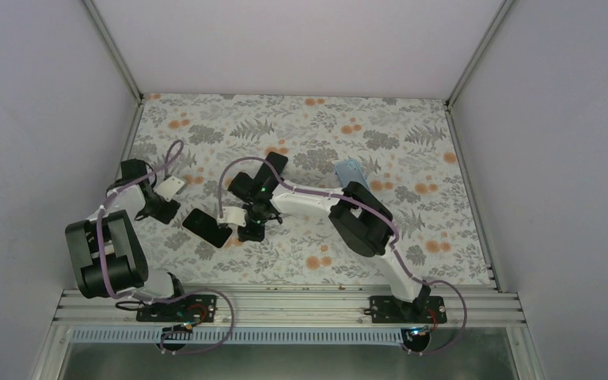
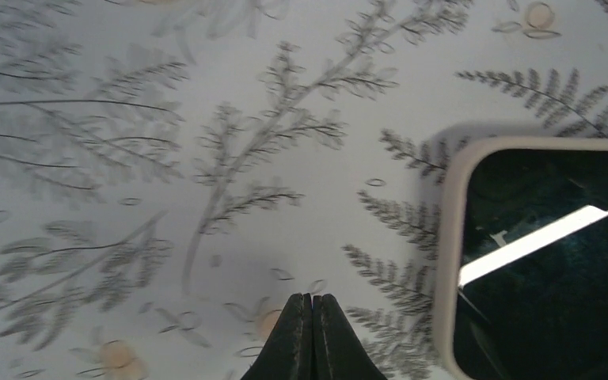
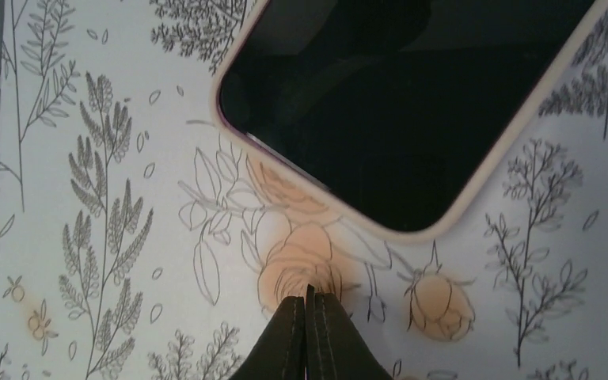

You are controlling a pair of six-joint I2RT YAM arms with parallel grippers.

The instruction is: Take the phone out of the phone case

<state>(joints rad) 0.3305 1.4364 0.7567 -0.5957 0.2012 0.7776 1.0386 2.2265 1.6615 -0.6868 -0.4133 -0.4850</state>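
Observation:
The phone (image 1: 207,227) lies flat and screen up on the flowered table, between my two grippers. It sits inside a cream case whose rim (image 2: 447,261) frames the dark screen (image 2: 546,269). In the right wrist view the phone (image 3: 412,95) fills the top, with the case rim (image 3: 475,199) around its near corner. My left gripper (image 1: 165,210) is shut and empty, just left of the phone; its tips (image 2: 312,298) sit over bare cloth. My right gripper (image 1: 248,233) is shut and empty, just right of the phone; its tips (image 3: 307,294) sit over an orange flower, apart from the case.
A blue-grey flat piece (image 1: 350,169) lies on the table behind the right arm. A dark flat object (image 1: 274,164) shows beside the right wrist. White walls enclose the table on three sides, with a metal rail (image 1: 285,305) along the near edge.

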